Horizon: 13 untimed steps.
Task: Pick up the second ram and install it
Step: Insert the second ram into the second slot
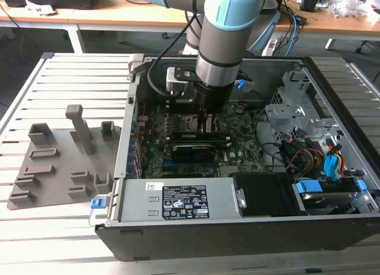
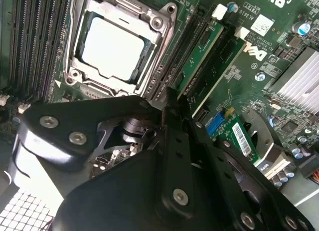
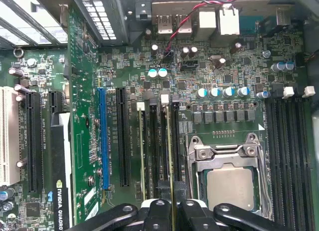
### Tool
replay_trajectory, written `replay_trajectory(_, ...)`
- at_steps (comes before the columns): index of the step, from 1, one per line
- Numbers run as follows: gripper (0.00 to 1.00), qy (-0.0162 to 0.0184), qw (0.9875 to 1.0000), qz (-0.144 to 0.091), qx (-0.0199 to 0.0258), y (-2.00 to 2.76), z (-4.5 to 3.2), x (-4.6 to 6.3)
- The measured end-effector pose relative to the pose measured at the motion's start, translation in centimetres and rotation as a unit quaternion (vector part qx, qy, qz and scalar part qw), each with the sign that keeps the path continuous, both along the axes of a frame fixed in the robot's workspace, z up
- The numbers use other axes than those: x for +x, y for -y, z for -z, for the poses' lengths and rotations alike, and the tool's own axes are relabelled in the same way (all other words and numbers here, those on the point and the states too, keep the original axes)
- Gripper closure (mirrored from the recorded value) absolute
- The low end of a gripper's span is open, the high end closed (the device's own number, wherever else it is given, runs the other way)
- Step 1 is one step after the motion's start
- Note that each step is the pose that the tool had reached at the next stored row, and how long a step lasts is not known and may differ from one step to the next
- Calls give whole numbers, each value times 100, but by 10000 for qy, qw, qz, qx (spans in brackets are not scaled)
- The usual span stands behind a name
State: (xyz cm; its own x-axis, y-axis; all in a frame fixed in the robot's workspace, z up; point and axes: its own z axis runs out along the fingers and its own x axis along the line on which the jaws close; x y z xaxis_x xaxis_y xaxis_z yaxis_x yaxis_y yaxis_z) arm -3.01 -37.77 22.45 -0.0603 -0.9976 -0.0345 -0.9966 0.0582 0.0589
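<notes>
In the exterior view my gripper [image 1: 205, 122] reaches down into the open computer case [image 1: 196, 236], over the memory slots of the motherboard [image 1: 240, 150]. The second ram [image 3: 170, 151] is a thin green stick seen edge-on in the first wrist view. It stands along the slot beside the processor socket [image 3: 229, 186], with the gripper [image 3: 173, 205] shut on its top edge. In the second wrist view the black fingers [image 2: 174, 141] meet at the gripper's tip [image 2: 172, 99], where the stick's green face [image 2: 202, 54] runs away from them. How deep the stick sits in the slot is hidden.
Another green stick stands in a slot farther from the socket [image 2: 112, 46]. A graphics card [image 1: 193, 150] lies nearby, with the power supply [image 1: 178, 201] in front and the drive cage [image 1: 297, 108] toward the exterior view's right. A grey fixture tray [image 1: 59, 162] sits outside.
</notes>
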Motion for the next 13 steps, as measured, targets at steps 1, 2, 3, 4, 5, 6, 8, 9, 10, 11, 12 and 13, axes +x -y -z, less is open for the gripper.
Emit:
replay_trajectory(1, 86, -1, 10000, -1, 0, 8, 5, 1)
replay_trajectory(2, 86, -1, 10000, 0, 0, 21, 8, 0)
replay_trajectory(3, 86, -2, 10000, 1, -2, 22, 11, 3)
replay_trajectory(4, 86, -2, 10000, 1, -3, 23, 14, 9)
replay_trajectory(5, 86, -1, 10000, 1, -1, 22, 19, 11)
replay_trajectory(6, 86, -1, 10000, 0, -1, 20, 26, 13)
replay_trajectory(8, 86, -1, 10000, -1, -1, 16, 31, 14)
replay_trajectory(9, 86, -1, 10000, -1, -1, 15, 31, 13)
replay_trajectory(10, 86, -1, 10000, 0, -2, 15, 31, 13)
replay_trajectory(11, 86, -1, 10000, 0, -1, 15, 32, 13)
replay_trajectory(12, 86, 6, 10000, -1, 3, 13, 35, 15)
replay_trajectory(13, 78, -1, 10000, 0, -2, 15, 1, 13)
